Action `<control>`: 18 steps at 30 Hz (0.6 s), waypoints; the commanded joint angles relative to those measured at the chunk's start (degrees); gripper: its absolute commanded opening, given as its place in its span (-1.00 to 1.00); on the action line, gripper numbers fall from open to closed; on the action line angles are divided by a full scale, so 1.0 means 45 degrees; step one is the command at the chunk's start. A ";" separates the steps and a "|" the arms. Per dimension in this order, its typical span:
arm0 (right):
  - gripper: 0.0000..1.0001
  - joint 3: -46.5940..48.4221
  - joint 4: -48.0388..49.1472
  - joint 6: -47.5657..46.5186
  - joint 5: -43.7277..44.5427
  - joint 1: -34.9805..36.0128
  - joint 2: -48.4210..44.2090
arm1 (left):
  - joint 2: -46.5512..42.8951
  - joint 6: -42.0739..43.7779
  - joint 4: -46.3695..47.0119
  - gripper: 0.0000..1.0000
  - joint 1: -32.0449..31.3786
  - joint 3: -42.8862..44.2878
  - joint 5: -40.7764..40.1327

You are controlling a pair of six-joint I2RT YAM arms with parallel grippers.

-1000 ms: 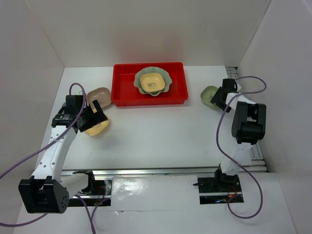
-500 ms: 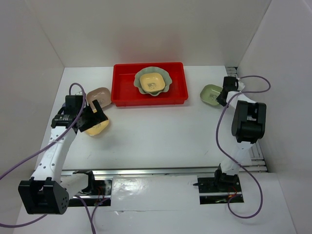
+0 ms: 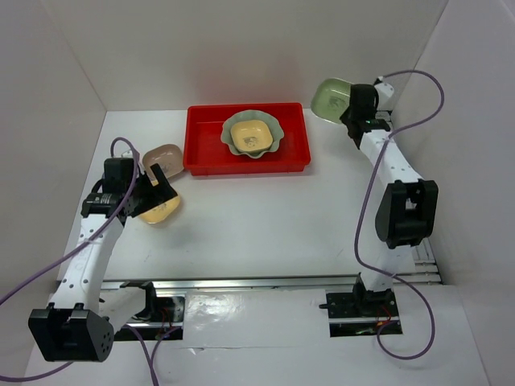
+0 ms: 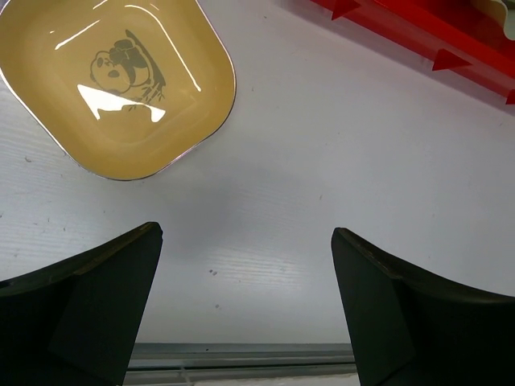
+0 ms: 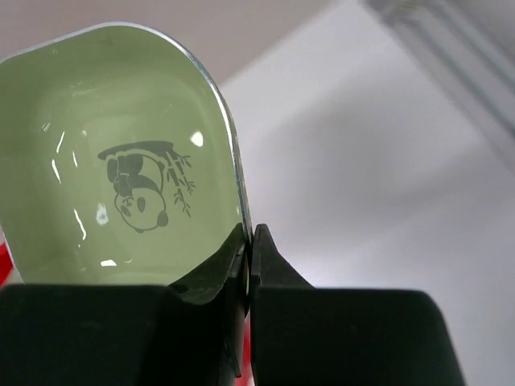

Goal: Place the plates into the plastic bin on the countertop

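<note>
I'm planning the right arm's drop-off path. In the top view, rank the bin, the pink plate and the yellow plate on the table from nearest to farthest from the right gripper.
From the right gripper:
1. Bin, just to its left.
2. Pink plate, past the bin's left end.
3. Yellow plate, far left, lowest in view.

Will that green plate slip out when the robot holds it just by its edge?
Maybe. The green plate looks glossy, with bright glints, so it is probably slippery. The right gripper pinches only its thin rim, so it may swing or tilt. It keeps its shape held up, so it seems stiff.
</note>
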 commanded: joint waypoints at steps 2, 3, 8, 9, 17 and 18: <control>-1.00 0.0267 0.2588 -0.2387 -0.4628 0.1247 -0.0503 | -0.0276 -0.0094 0.0464 1.00 0.0058 -0.0080 0.0182; -1.00 0.1275 0.2436 -0.2995 -0.5284 0.1482 -0.0094 | -0.0276 -0.0094 0.0464 1.00 0.0058 -0.0080 0.0183; -1.00 0.5828 -0.1030 -0.6415 -0.5895 0.2812 0.3811 | -0.0762 -0.0094 0.0581 1.00 0.0058 -0.0080 0.0183; -1.00 0.7325 -0.1602 -0.7019 -0.6167 0.2929 0.4339 | -0.0919 -0.0094 0.0581 1.00 0.0058 -0.0215 0.0048; -1.00 0.8043 -0.1961 -0.7630 -0.7283 0.3067 0.5671 | -0.0920 -0.0094 0.0581 1.00 0.0058 -0.0217 0.0046; -1.00 0.7908 -0.1960 -0.7166 -0.7129 0.3067 0.5672 | -0.0920 -0.0094 0.0581 1.00 0.0058 -0.0217 0.0046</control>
